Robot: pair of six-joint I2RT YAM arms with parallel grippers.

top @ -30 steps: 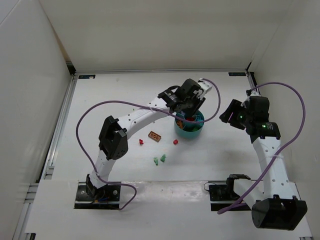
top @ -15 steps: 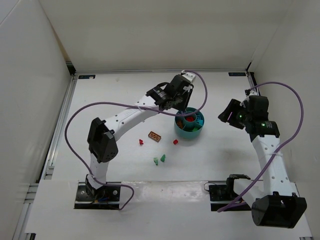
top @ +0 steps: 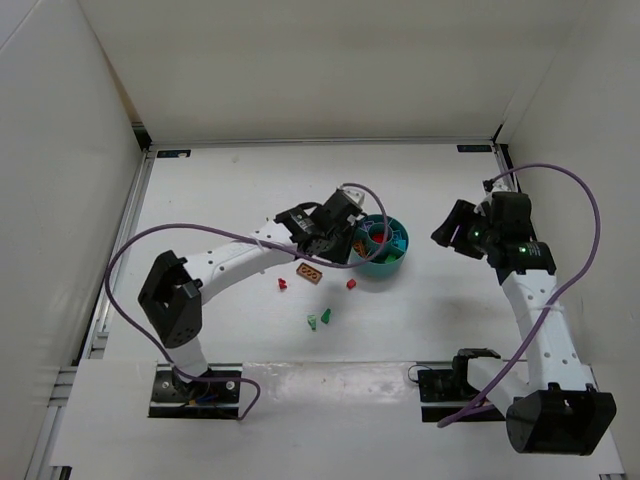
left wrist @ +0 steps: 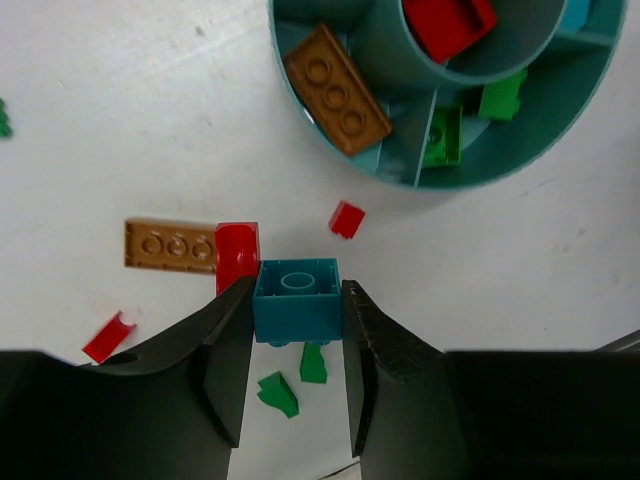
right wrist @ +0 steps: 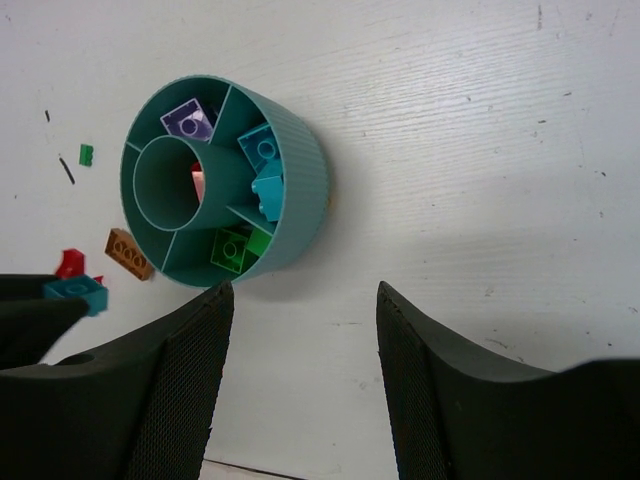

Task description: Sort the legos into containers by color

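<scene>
My left gripper (left wrist: pixel 297 295) is shut on a teal brick (left wrist: pixel 296 312) and holds it above the table, just left of the teal bowl (top: pixel 385 263) in the top view. The bowl (left wrist: pixel 470 184) holds an orange brick (left wrist: pixel 337 90), a red brick (left wrist: pixel 450 22) in the central cup, and green bricks (left wrist: pixel 440 135). My right gripper (right wrist: pixel 305 290) is open and empty, on the right of the bowl (right wrist: pixel 295 190). That view shows a purple brick (right wrist: pixel 190 122), blue bricks (right wrist: pixel 262 148) and a green brick (right wrist: pixel 232 248) in separate compartments.
Loose on the table left of the bowl lie an orange plate (left wrist: pixel 170 245), a red brick (left wrist: pixel 237 255), small red pieces (left wrist: pixel 347 218) (left wrist: pixel 108 337) and two green pieces (left wrist: pixel 278 392) (top: pixel 326 315). White walls enclose the table.
My left gripper has moved from over the bowl to its left side, and the arm's elbow has swung left. The right arm has barely moved.
</scene>
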